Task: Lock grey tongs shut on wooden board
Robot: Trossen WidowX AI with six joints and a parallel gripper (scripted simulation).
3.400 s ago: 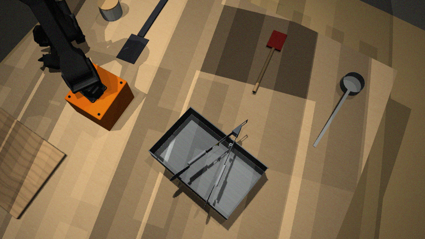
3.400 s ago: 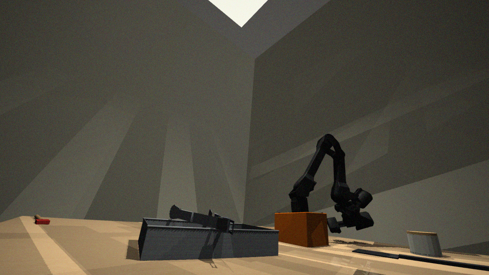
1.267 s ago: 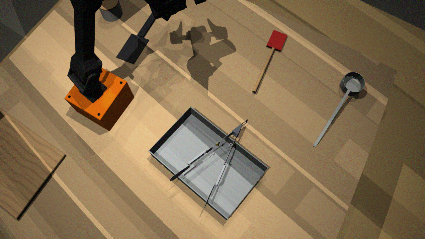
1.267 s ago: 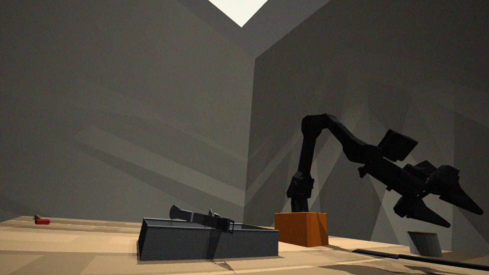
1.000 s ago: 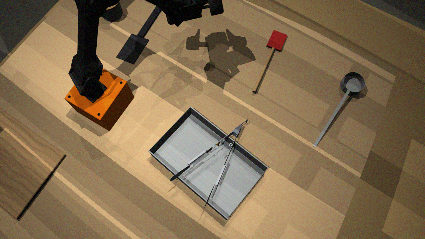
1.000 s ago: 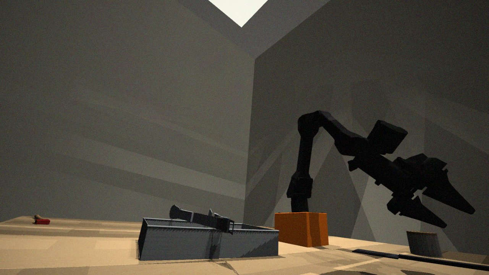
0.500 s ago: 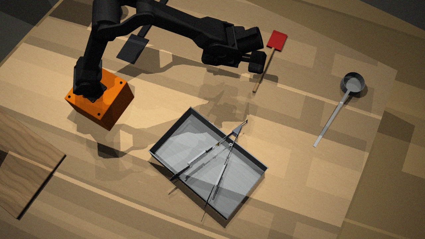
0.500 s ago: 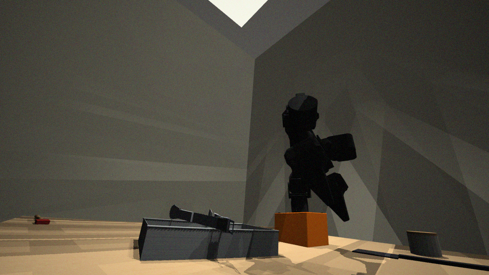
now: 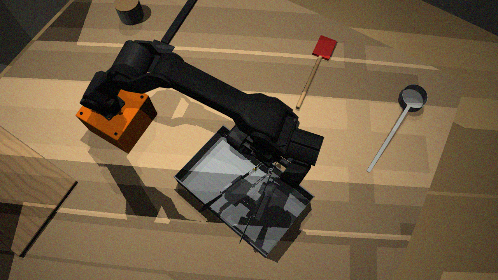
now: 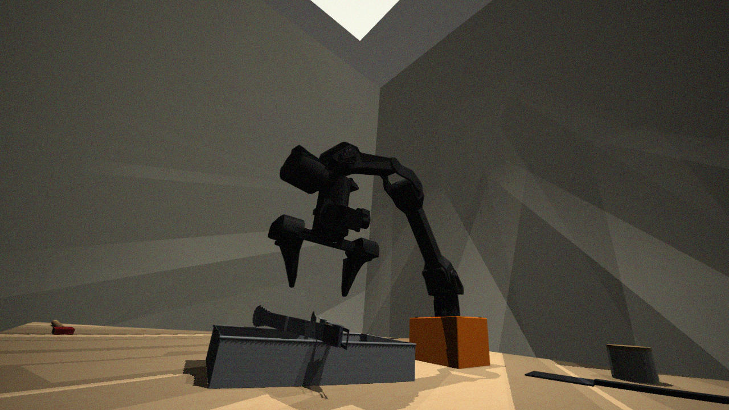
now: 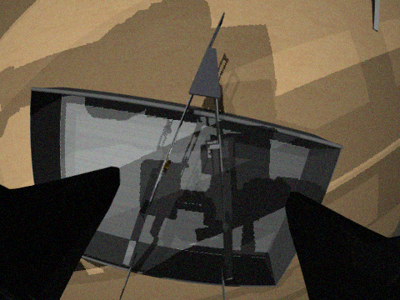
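The grey tongs point(image 9: 212, 202) point(image 10: 295, 324) point(image 11: 206, 77) lie spread in a V across the roasting tin point(image 9: 209, 160) point(image 10: 254, 364) point(image 11: 46, 133). In the wrist view their hinge plate and pull loop stick out past the upper long rim, and the arms run down over the opposite rim. My gripper point(image 10: 318, 290) point(image 11: 205, 189) is open and empty, pointing down above the tin. Its fingertips are higher than the tongs, and both tong arms show between them in the wrist view. In the top view the arm hides the hinge end. The wooden board point(image 9: 31, 170) lies at the left edge, with nothing seen on it.
The orange base block point(image 9: 137, 126) point(image 10: 433, 341) stands between board and tin. A red-headed spatula point(image 9: 325, 46) point(image 10: 62, 330) and a ladle point(image 9: 412, 97) lie beyond the tin. A dark bar-like handle point(image 9: 179, 20) point(image 10: 637, 390) lies near a round pot point(image 9: 129, 15) point(image 10: 631, 363).
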